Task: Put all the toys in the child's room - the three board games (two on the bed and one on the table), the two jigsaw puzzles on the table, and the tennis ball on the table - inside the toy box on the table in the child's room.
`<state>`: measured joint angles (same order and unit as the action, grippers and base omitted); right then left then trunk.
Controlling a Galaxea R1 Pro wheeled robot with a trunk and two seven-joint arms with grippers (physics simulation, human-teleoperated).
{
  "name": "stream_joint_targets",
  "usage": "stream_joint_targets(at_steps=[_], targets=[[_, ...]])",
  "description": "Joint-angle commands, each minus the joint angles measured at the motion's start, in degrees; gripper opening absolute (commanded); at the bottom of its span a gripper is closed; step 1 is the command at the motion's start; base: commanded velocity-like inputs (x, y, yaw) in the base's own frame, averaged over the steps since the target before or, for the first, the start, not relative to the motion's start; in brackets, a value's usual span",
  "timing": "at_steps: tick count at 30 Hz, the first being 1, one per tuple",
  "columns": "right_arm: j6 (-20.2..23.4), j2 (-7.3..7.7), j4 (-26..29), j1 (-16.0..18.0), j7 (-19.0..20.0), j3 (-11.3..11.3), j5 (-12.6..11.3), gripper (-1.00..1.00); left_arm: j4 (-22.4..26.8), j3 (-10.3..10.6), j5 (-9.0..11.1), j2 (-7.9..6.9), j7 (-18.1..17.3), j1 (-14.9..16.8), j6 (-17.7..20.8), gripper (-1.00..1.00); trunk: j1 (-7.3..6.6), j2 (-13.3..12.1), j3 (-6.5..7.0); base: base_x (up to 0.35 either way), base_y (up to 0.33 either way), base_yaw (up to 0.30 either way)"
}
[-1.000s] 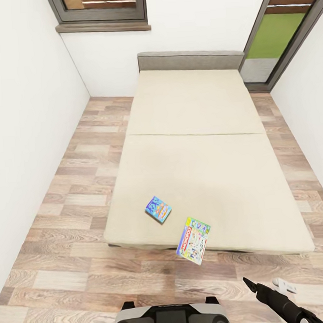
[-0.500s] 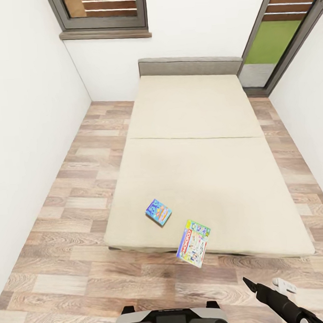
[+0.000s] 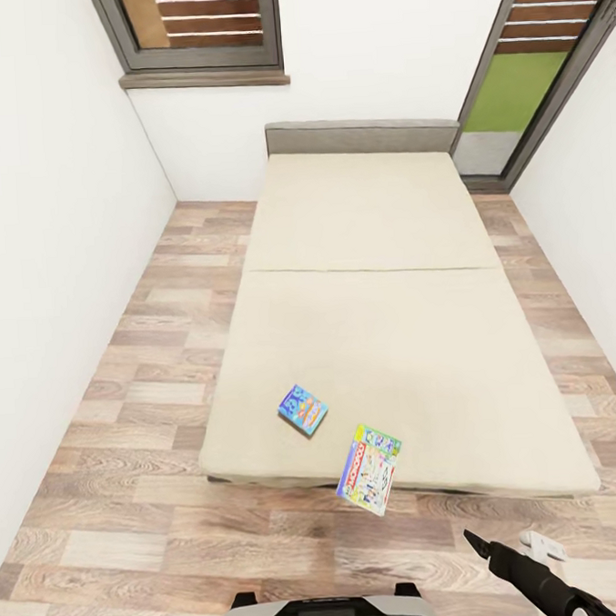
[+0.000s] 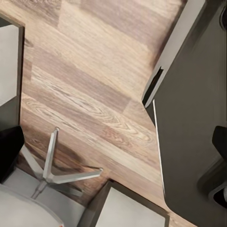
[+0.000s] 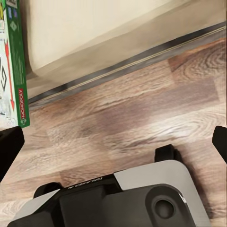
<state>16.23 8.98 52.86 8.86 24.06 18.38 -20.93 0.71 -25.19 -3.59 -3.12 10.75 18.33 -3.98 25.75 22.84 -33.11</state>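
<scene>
Two board games lie near the foot of the beige bed point(image 3: 370, 277). The small blue board game point(image 3: 302, 409) rests flat on the mattress. The Monopoly board game point(image 3: 369, 468) hangs over the bed's front edge, and its green side point(image 5: 13, 71) appears in the right wrist view beside the mattress. My right gripper point(image 5: 113, 144) is open and empty, low over the wooden floor in front of the bed, right of the Monopoly box. Its arm point(image 3: 534, 581) enters the head view at the lower right. My left gripper point(image 4: 113, 144) is open above the floor beside my base.
White walls close in on both sides of the bed, with strips of wooden floor point(image 3: 124, 429) between. A window point(image 3: 204, 27) and a glass door point(image 3: 522, 76) are at the far end. A chair's star-shaped foot point(image 4: 52, 172) stands by my dark base point(image 3: 327, 612).
The whole head view has shifted: the headboard and window sit lower in the frame and my base shows less. Both games keep their places on the bed.
</scene>
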Motion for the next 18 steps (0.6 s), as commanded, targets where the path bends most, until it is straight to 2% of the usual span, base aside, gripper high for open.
stream_joint_targets(at_steps=[1,7,12,15,18], targets=[[0.54,-0.02,0.00,0.02,0.01,0.12,-0.55,1.00,-0.10,-0.37,-0.36,0.02,0.15,0.04,-0.22,1.00,0.03,0.08,0.03,0.000,0.000,0.000],[0.30,-0.14,-0.19,0.02,-3.29,-0.16,-0.48,1.00,-0.04,-0.89,0.14,0.42,0.30,0.05,0.01,1.00,0.03,0.08,0.59,0.000,0.000,0.000],[-0.52,-0.25,-0.44,0.02,-5.44,-0.25,-0.38,1.00,0.26,-0.65,-0.25,0.31,-0.01,0.46,0.49,1.00,0.03,0.08,1.05,0.000,0.000,0.000],[-0.84,-0.17,-1.54,0.02,-6.01,-0.21,-0.38,1.00,1.72,-0.64,-0.33,0.04,-0.10,0.70,0.59,1.00,0.03,0.08,1.33,0.000,0.000,0.000],[-1.02,-0.07,-3.60,0.02,-6.50,-0.14,-0.32,1.00,5.61,-0.68,-0.10,-0.17,-0.16,0.95,2.12,1.00,0.03,0.08,1.61,0.000,0.000,0.000]])
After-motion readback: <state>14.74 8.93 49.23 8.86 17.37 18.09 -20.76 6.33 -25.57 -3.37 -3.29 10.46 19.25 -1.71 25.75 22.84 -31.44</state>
